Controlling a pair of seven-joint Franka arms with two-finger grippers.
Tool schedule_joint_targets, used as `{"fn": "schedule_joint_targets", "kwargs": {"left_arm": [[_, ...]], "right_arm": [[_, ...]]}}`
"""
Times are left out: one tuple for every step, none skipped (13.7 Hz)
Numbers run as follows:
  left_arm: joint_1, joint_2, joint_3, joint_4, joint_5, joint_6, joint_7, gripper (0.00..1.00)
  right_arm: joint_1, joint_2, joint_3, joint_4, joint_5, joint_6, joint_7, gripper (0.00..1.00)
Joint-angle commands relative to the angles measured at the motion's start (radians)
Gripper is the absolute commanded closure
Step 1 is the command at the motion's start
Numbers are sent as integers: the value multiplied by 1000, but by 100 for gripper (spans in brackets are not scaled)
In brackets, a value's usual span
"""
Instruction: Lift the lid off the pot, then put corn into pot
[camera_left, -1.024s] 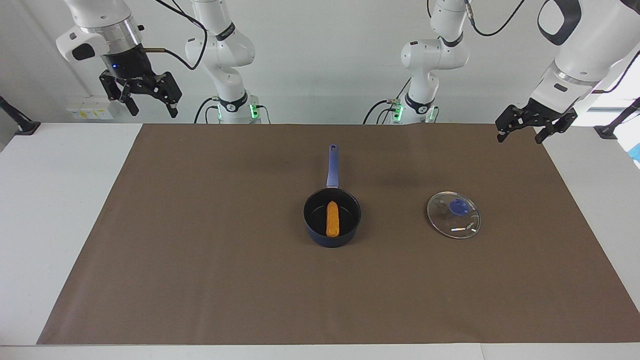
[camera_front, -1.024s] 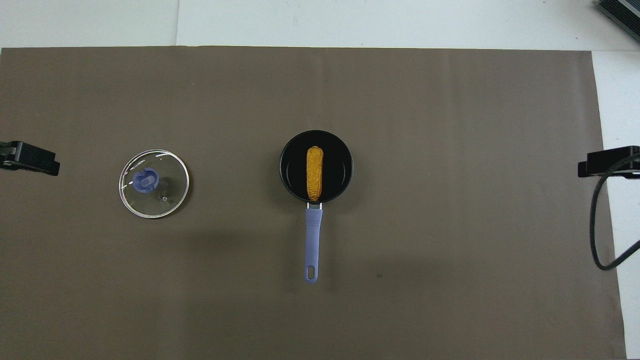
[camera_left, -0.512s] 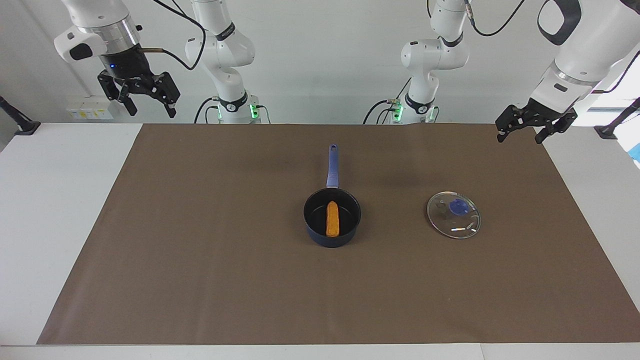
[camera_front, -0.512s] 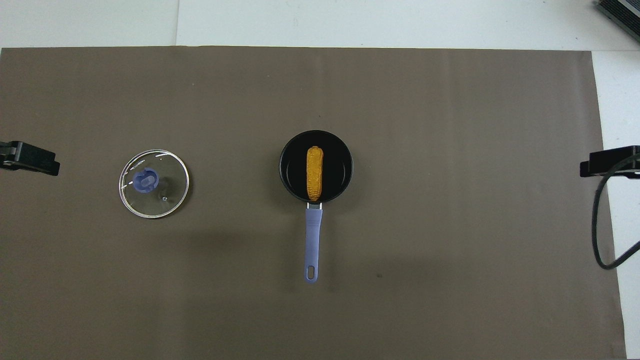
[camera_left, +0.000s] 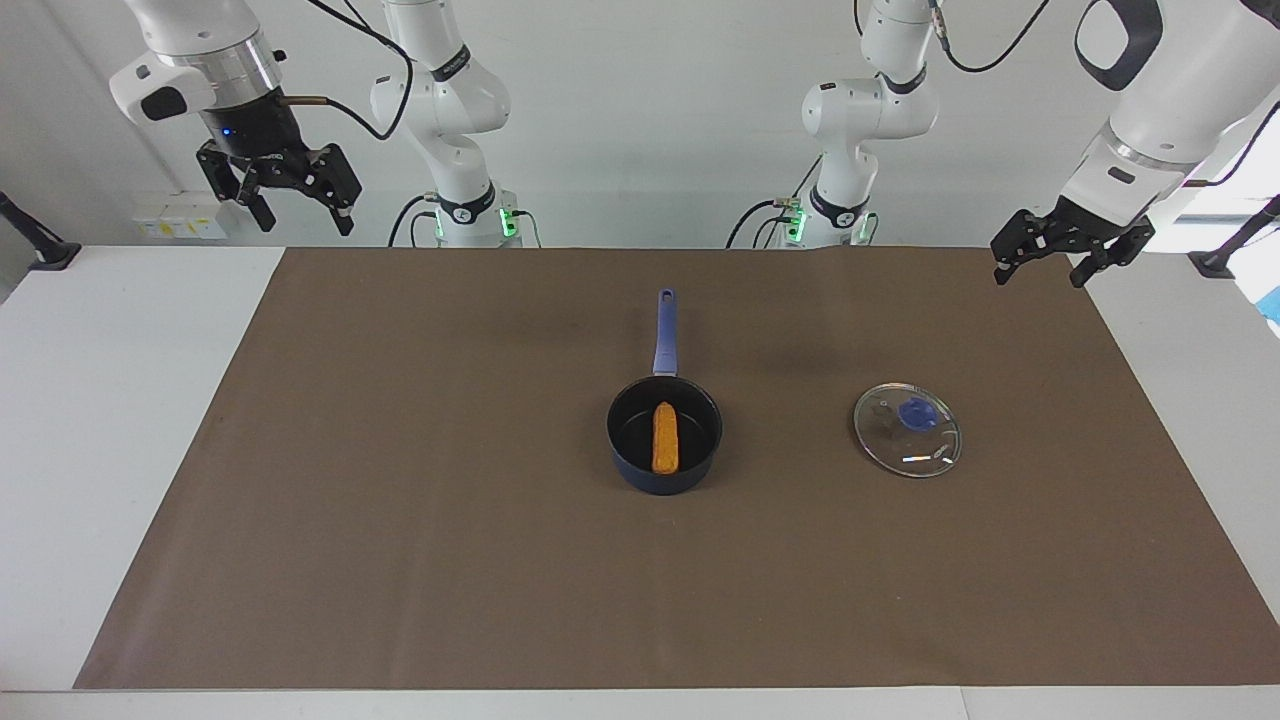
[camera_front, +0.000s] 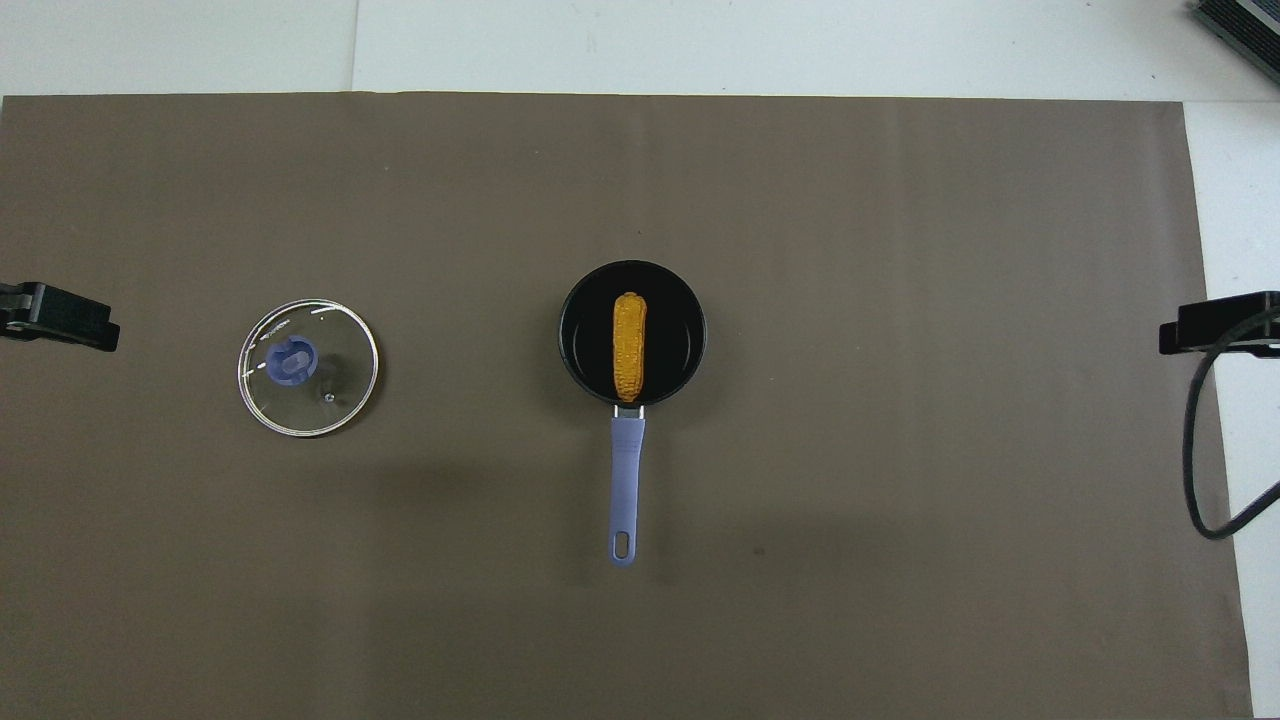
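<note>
Item 1, right gripper (camera_left: 278, 192): I see it raised over the table's edge at the right arm's end, fingers spread apart, holding nothing.

Item 2, pot (camera_left: 664, 435): well apart from both grippers, standing on the brown mat (camera_left: 400, 500) about midway between them, uncovered, handle pointing toward the robots.

Item 3, corn (camera_left: 665, 437): lying inside the pot, lengthwise in line with the handle.

Item 4, lid (camera_left: 907, 429): flat on the mat beside the pot, toward the left arm's end, knob up, well below the left gripper.

Item 5, left gripper (camera_left: 1070, 251): raised over the mat's corner at its own end, fingers apart, empty.

Risk, as I judge it: both steps look done. Any further descent I command could knock the handle and tip the corn out, or skid the glass lid.
</note>
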Motion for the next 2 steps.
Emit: {"fn": "schedule_joint_targets", "kwargs": {"left_arm": [[2,-10,0,-1,7,1,4,0],[2,-10,0,-1,7,1,4,0]], "right_arm": [[-11,-12,4,-13,10,-4,-25,0],[-12,-14,4,-15,9,-5,-26,0]]}}
